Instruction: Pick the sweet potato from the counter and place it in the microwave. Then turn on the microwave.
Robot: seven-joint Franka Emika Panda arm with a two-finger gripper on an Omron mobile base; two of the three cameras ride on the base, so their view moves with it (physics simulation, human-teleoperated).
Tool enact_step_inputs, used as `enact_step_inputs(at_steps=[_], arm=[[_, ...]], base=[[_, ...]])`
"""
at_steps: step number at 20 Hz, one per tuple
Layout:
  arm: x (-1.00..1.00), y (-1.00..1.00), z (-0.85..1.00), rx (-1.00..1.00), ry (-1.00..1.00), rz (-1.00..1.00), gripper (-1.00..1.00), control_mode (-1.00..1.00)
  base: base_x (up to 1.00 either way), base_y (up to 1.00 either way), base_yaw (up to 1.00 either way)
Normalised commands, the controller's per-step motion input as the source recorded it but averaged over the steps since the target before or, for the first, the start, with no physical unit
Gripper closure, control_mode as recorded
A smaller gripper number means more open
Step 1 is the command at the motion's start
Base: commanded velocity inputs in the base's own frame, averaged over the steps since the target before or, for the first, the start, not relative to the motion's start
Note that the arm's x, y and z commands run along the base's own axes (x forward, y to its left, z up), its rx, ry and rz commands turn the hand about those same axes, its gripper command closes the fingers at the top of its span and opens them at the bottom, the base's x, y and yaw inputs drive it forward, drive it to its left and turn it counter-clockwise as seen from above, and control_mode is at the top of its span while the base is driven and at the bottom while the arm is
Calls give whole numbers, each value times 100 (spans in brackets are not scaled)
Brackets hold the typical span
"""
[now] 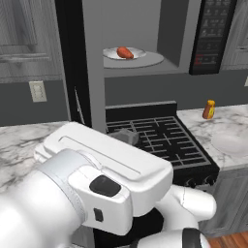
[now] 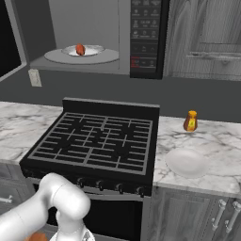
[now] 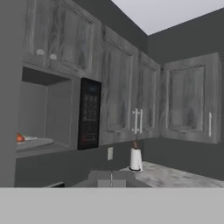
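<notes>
The sweet potato sits inside the microwave, a small oblong orange-red tuber with tapered ends, smooth and matte, resting on a round white plate atop the wider grey turntable disc. From the left base view its long axis runs roughly left to right, angled slightly down toward the right; from the right base view it reads foreshortened, almost a stubby lump. The microwave's cavity is flat grey and boxy, its door swung open at the left, with a dark glossy button panel on the right side. Below, the black stovetop shows its grid of thin grates, flanked by the counter, white marble-look with grey veins. On that counter stand an orange bottle with a yellow label and a shallow round white dish, well apart from the tuber. The gripper points at the wood-grain cabinets, its 2 fingertips pressed together with nothing between them.
</notes>
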Motion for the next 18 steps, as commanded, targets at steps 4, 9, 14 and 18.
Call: enact_step_inputs(at_steps=[4, 9, 14, 18], arm=[[22, 19, -7, 1, 0, -6, 100, -100], [19, 20, -7, 1, 0, -6, 100, -100], [17, 18, -4, 2, 0, -6, 100, -100], [20, 17, -5, 2, 0, -5, 100, -100]], base=[[0, 0, 0], [0, 0, 0], [0, 0, 0], [0, 0, 0]])
